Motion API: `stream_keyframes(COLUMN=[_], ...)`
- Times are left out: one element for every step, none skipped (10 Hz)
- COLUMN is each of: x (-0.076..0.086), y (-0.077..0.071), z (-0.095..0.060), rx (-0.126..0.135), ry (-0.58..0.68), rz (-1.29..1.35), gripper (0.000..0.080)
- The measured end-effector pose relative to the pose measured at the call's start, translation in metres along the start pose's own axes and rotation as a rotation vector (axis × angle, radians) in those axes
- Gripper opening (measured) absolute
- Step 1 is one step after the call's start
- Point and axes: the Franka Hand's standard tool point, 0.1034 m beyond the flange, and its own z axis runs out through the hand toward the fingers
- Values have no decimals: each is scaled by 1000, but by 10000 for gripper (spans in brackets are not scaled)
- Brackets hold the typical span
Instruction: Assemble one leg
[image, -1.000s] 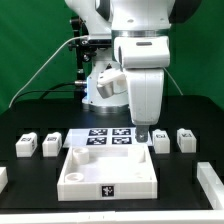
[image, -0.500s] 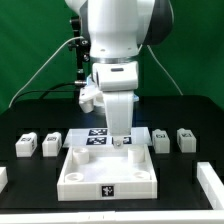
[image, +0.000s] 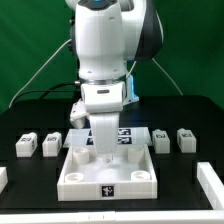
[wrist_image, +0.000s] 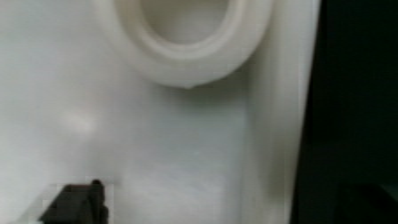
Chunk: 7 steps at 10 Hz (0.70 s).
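My gripper (image: 103, 152) hangs low over the far middle part of the large white slab (image: 108, 178), and the slab's side wall shows between its fingers. In the wrist view one dark fingertip (wrist_image: 75, 203) shows over the slab's white surface (wrist_image: 160, 130), close to a round corner socket (wrist_image: 187, 40). The other finger is lost against the black table. Several legs stand on the table. Two are at the exterior view's left (image: 25, 146) (image: 50, 144). Two are at its right (image: 161, 139) (image: 186, 139). None is in the gripper.
The marker board (image: 128, 135) lies behind the slab, half hidden by the arm. White parts lie at the exterior view's left edge (image: 3, 178) and right edge (image: 211, 178). Cables run behind the arm's base.
The arm has swung from the exterior view's right to its middle and come down over the slab. The legs and the slab have not moved.
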Motion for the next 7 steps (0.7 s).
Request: stream_keyframes(x=[0,0,0,0,0,0,0], y=[-1,-1,-1,-1,-1,0,0], z=[1,1,1,1,1,1,1], rx=[2,3,3,4,3,0,0], ry=[0,0,0,0,0,0,0], rz=[1,1,1,1,1,1,1], gripper=[526,386,250,250,79,59,59])
